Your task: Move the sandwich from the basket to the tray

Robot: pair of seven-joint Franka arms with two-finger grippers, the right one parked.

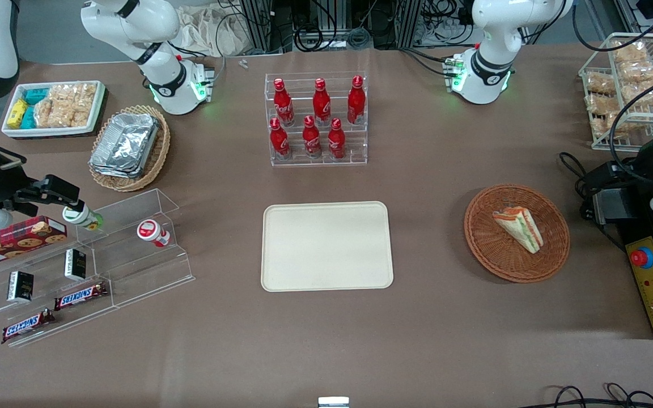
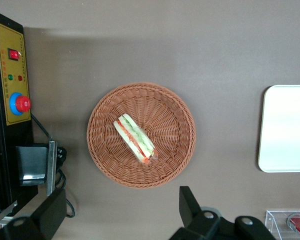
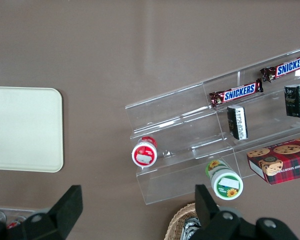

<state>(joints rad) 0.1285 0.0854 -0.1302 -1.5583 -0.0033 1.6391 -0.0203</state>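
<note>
Brown matte covering over the whole worktop [image 1: 445,317], which carries everything listed here. Cream-beige tray [image 1: 326,246], flat and rectangular with rounded corners, lies near the middle of the worktop with nothing on it. Clear tiered rack [image 1: 316,119] of six red bottles [image 1: 314,116] stands farther from the front camera than the tray. Reddish-brown woven basket [image 1: 517,233], round and shallow, sits toward the working arm's end of the worktop, well apart from the tray. Black control box [image 1: 652,283] with a yellow panel and red button lies just beside the basket, at the worktop's edge. Sandwich [image 1: 519,228], a triangular wedge of white bread with orange-red and green layers, lies on its side in the basket, roughly at its centre. Gripper [image 2: 117,220] hangs high above the basket, near the control box end, clear of everything; its two dark fingers [image 2: 192,207] stand wide apart, so the jaws are open and hold nothing, the basket and sandwich showing between them.
</note>
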